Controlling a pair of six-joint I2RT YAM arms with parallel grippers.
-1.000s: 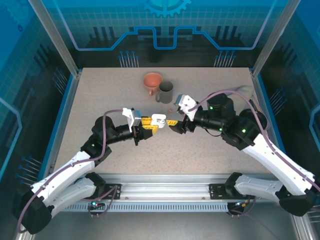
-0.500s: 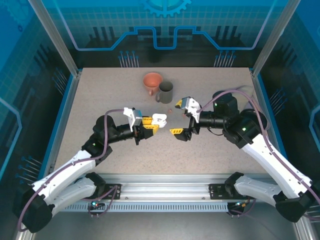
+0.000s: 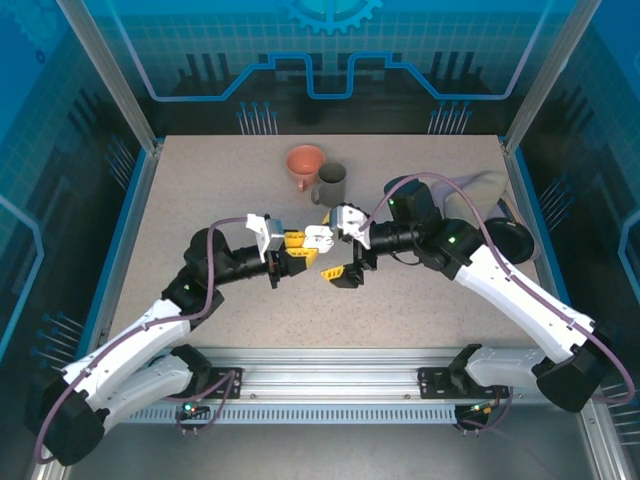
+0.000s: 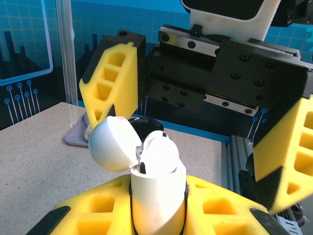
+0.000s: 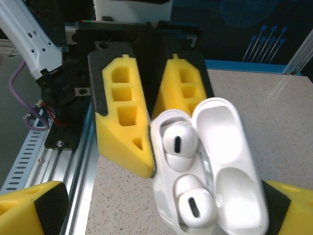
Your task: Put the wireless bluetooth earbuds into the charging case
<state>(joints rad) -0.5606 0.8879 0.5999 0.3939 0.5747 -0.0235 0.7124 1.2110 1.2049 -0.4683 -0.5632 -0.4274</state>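
My left gripper [image 3: 305, 249] is shut on a white charging case [image 3: 318, 239] and holds it upright above the table's middle. In the left wrist view the case [image 4: 156, 196] sits between my yellow fingers [image 4: 83, 220] with its lid [image 4: 111, 144] hinged open. Two white earbuds [image 5: 179, 142] [image 5: 194, 205] sit in the case's sockets. My right gripper [image 3: 332, 245] is open, with one finger [image 4: 115, 83] on each side of the case and apart from it. Its own fingertips [image 5: 29, 208] show at the bottom corners of the right wrist view.
A salmon-pink cup-like thing [image 3: 305, 160] and a dark grey mug [image 3: 330, 183] stand at the back centre. A grey cloth-like thing [image 3: 482, 185] and a black dish [image 3: 515, 240] lie at the right. The aluminium rail [image 3: 330, 380] runs along the near edge.
The right gripper has opened wide and swung left, so that its fingers now straddle the case. The left gripper has kept still with the case.
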